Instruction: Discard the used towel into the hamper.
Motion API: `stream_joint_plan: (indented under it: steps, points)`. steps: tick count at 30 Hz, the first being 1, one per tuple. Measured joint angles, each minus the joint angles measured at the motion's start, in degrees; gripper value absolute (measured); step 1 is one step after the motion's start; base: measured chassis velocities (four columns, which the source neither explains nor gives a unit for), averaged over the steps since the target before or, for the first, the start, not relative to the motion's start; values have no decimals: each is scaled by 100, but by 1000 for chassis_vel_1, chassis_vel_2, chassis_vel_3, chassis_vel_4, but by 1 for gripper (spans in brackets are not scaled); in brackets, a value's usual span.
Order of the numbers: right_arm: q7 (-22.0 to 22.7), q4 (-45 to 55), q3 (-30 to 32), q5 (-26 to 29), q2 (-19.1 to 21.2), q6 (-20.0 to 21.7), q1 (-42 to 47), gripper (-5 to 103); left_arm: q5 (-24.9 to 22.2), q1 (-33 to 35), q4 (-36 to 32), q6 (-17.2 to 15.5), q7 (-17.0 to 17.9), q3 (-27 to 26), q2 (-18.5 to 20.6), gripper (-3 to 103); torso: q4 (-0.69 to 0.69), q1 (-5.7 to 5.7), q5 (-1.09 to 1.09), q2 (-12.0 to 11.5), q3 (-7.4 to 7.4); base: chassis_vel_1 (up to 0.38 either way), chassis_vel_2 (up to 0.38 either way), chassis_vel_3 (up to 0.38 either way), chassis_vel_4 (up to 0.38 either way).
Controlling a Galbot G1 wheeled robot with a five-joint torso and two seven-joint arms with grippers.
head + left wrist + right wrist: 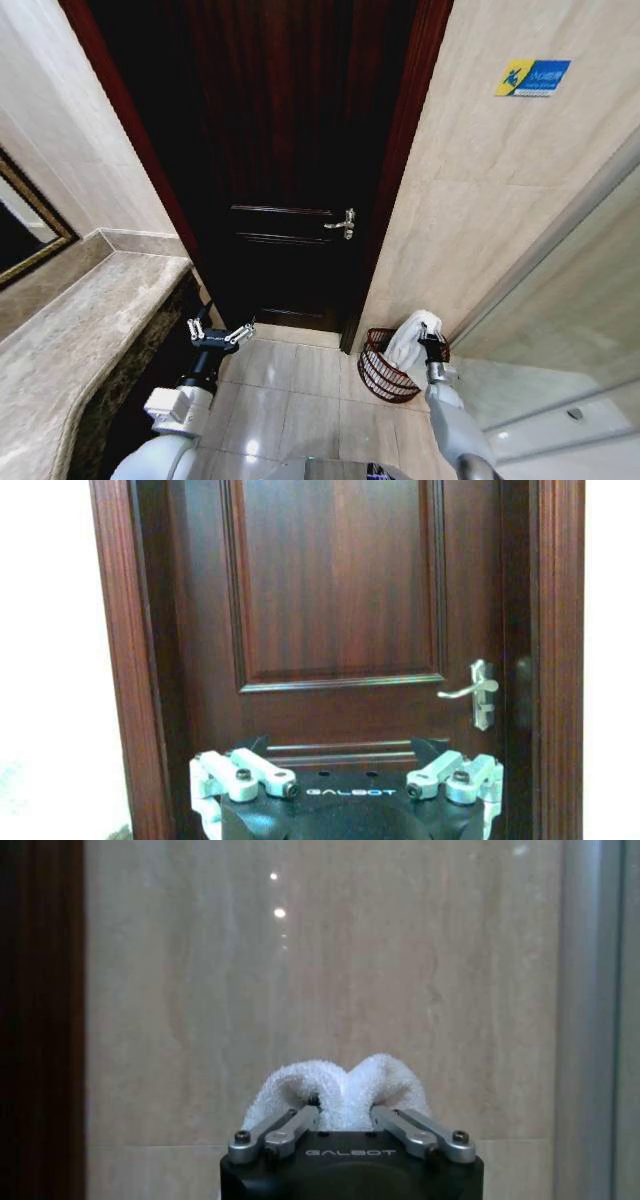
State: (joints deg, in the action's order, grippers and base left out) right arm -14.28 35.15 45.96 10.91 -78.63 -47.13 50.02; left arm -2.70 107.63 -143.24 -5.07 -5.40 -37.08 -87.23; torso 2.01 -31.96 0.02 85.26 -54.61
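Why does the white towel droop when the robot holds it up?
Probably because it's soft and floppy: the towel bulges in folds around the right pincer and hangs over the hamper. It looks fluffy, so likely light and not slippery.

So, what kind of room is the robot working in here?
Most likely a bathroom: beige tiled walls, a polished stone counter with a framed mirror, and a white terry towel held above a dark red-brown wire hamper.

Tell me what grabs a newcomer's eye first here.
The white towel pinched in the right gripper, held over the wire hamper on the floor by the wall. Behind stands the dark wooden door with its metal handle; the left gripper hangs open before it.
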Motion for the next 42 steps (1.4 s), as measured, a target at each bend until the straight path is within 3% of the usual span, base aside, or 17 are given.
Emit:
stream_joint_plan:
  steps: [16,20,23,27,30,34,42]
  points:
    - [-29,284,-100,244,221,0,431,11,0,0,0,0,0,0,0,93,0,-3,-3,-1,-1,-83,77,77,-66]
    - [-304,6,-175,506,270,417,336,11,0,1,0,0,0,0,0,93,-2,2,-3,0,0,18,-21,-21,27]
    - [-796,-87,-208,556,272,987,262,11,0,1,0,0,0,0,0,93,1,2,-2,0,0,0,0,0,0]
    - [-917,-187,-215,455,294,1230,213,11,0,0,0,0,0,0,0,93,1,-1,-2,0,0,0,0,0,0]
    - [-1030,-352,-187,372,352,1785,161,11,0,0,0,0,0,0,0,93,1,-3,-1,-1,-1,0,0,0,0]
    - [-1290,-493,-121,143,438,2185,118,11,0,0,0,0,0,0,0,93,0,-2,-3,0,-1,0,0,0,0]
    - [-1219,-711,-64,-355,477,2619,-95,11,0,0,0,0,0,0,0,93,0,-1,-1,0,-1,0,0,0,0]
